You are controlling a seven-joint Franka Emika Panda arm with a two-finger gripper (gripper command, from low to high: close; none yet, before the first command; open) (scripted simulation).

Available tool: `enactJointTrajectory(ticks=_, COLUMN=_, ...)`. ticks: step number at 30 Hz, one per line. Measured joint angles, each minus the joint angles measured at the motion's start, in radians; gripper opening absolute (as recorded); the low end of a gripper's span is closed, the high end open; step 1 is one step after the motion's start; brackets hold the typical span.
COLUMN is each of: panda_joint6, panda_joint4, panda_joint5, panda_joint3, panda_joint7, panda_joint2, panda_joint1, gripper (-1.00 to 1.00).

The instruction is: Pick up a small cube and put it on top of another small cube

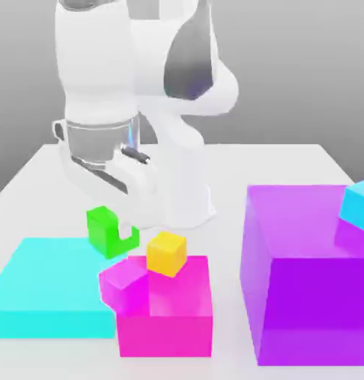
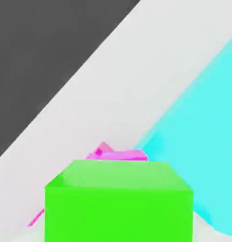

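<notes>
Small bright green cube (image 1: 107, 231) beside the white arm's tool (image 1: 127, 223), above the flat cyan slab (image 1: 44, 286).

The green cube looks glossy and evenly lit, with a white notch at its edge toward the exterior view's right; whether the tool's fingers are apart or clamped on it I cannot tell. In the hand view the green cube (image 2: 118, 201) sits close, pink shapes behind it. Counted on the white worktop (image 1: 288, 159): one small yellow cube (image 1: 167, 253) and one small magenta cube (image 1: 124, 282) atop one pink block (image 1: 170, 315), one large purple block (image 1: 307, 274) carrying one small cyan cube (image 1: 357, 203).
</notes>
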Motion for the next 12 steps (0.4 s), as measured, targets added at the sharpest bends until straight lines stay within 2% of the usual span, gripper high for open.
enactJointTrajectory(ticks=1, panda_joint6=0.041, panda_joint4=-0.013, panda_joint5=0.001, panda_joint3=0.000, panda_joint7=-0.001, panda_joint2=0.028, panda_joint1=0.001, gripper=-1.00)
enactJointTrajectory(ticks=2, panda_joint6=0.068, panda_joint4=-0.021, panda_joint5=0.002, panda_joint3=0.000, panda_joint7=-0.001, panda_joint2=0.047, panda_joint1=0.001, gripper=1.00)
enactJointTrajectory(ticks=8, panda_joint6=0.080, panda_joint4=-0.025, panda_joint5=0.001, panda_joint3=0.000, panda_joint7=0.000, panda_joint2=0.056, panda_joint1=0.001, gripper=1.00)
enactJointTrajectory(ticks=12, panda_joint6=-0.040, panda_joint4=0.008, panda_joint5=-0.005, panda_joint3=0.003, panda_joint7=0.004, panda_joint2=-0.031, panda_joint1=-0.001, gripper=1.00)
